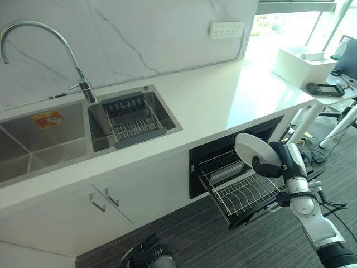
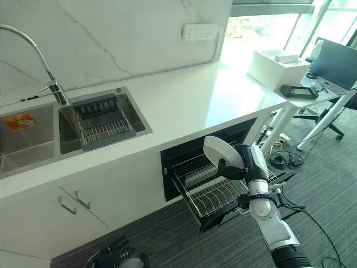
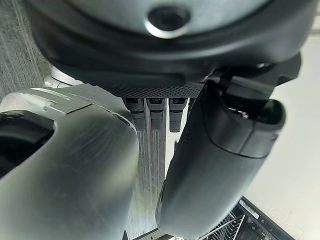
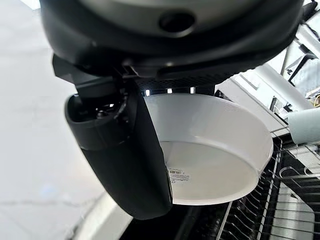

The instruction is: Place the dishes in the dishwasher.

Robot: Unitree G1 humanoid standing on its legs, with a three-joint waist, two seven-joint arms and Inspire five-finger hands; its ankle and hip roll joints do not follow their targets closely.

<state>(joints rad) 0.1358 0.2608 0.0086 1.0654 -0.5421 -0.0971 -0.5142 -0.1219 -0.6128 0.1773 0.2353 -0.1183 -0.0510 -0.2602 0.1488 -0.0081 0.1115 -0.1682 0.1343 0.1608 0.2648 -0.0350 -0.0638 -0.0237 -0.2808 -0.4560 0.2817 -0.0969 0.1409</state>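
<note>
- Left hand (image 1: pixel 146 252) hanging low near the floor in front of the cabinet doors (image 1: pixel 106 200), holding nothing; fingers looking loosely bent in the head views, but can't tell for sure if curled or relaxed.
- Right hand (image 1: pixel 273 164) is gripping a white dish (image 1: pixel 252 149), thumb and fingers pinching its rim; wrist view is showing the thumb lying across the dish w/ the underside facing the cam.
- Dish is being held tilted on edge, just above the pulled-out dishwasher rack (image 1: pixel 241 188), not touching the wires yet.
- Step in hand, imo: carrying the dish to the rack, about to lower it.
- Next move is prob calling for a slow drop, keeping the dish near upright and lining its edge w/ a gap btwn the tines, then letting go.
- Further back, countertop (image 1: pixel 223 95) is sitting bare above the dishwasher opening; sink (image 1: pixel 44 145) w/ a drying basket (image 1: pixel 133 118) and tap (image 1: pixel 33 33) lying well apart to the left.
</note>
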